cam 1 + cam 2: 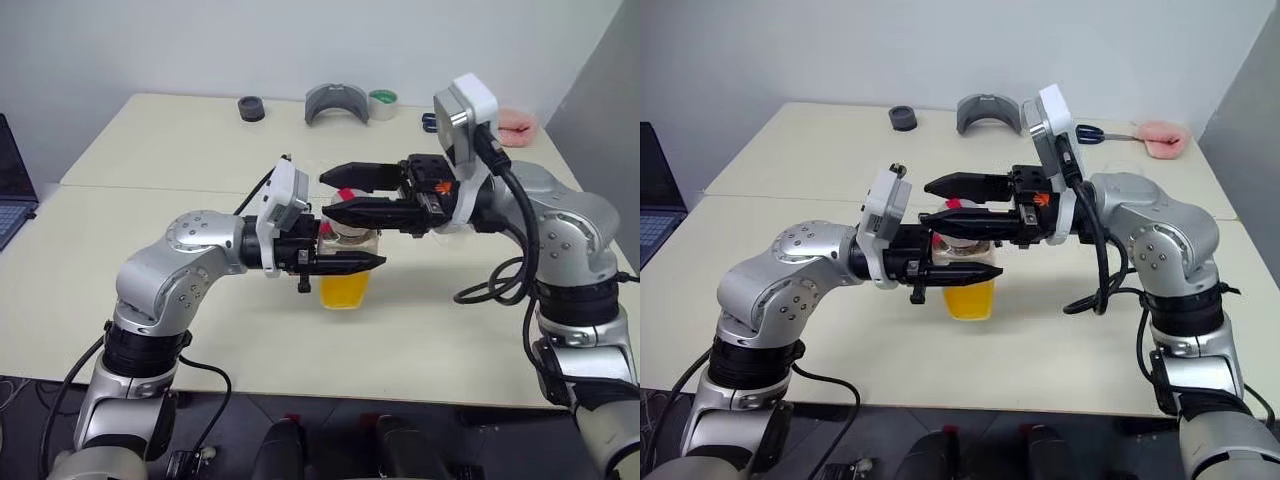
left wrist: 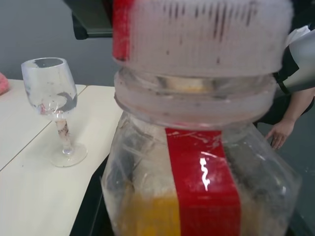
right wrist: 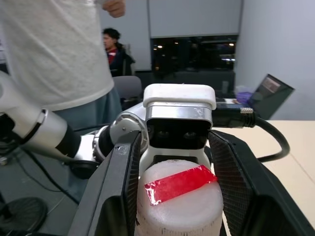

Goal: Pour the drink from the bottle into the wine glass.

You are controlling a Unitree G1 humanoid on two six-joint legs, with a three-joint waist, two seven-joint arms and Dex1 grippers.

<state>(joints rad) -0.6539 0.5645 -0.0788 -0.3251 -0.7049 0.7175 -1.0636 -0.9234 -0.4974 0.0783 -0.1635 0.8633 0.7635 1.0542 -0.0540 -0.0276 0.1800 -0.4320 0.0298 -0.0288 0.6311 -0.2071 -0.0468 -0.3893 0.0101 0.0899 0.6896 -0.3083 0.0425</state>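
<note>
The left gripper (image 1: 362, 263) is clamped on the bottle (image 1: 345, 275), held upright above the table (image 1: 150, 240). The right gripper (image 1: 335, 195) reaches in from three o'clock — its fingers (image 3: 118, 191) spread either side of the cap (image 3: 179, 196); whether they touch it I cannot tell. The wine glass (image 2: 53, 108) stands well apart.

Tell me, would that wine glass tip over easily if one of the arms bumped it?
Probably yes. The wine glass stands on a thin stem over a small round foot, with the wide bowl up high, so a nudge near the rim would likely topple it. It looks empty, hence light and easily shoved across the smooth table. Being clear and thin-looking, it may break if it falls.
</note>
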